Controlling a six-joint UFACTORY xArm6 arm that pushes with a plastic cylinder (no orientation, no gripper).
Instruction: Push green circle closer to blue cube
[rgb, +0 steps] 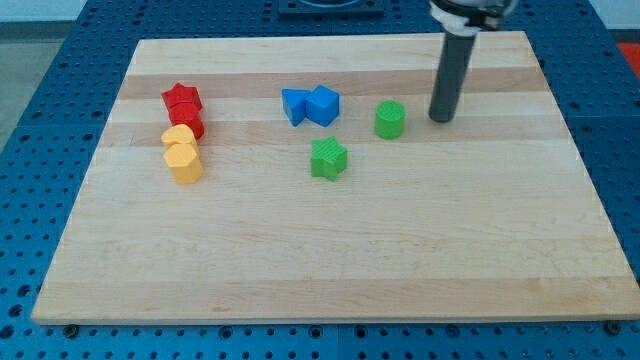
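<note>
The green circle (390, 119) stands on the wooden board, right of centre near the view's top. The blue cube (324, 104) lies to its left, touching a second blue block (294, 106) of irregular shape. My tip (441, 119) rests on the board just to the right of the green circle, a small gap apart from it. A green star (328, 158) sits below and between the blue cube and the green circle.
At the left, a red star (181, 98) and a red block (187, 120) sit together above two yellow blocks (183, 152). The wooden board (330, 260) lies on a blue perforated table.
</note>
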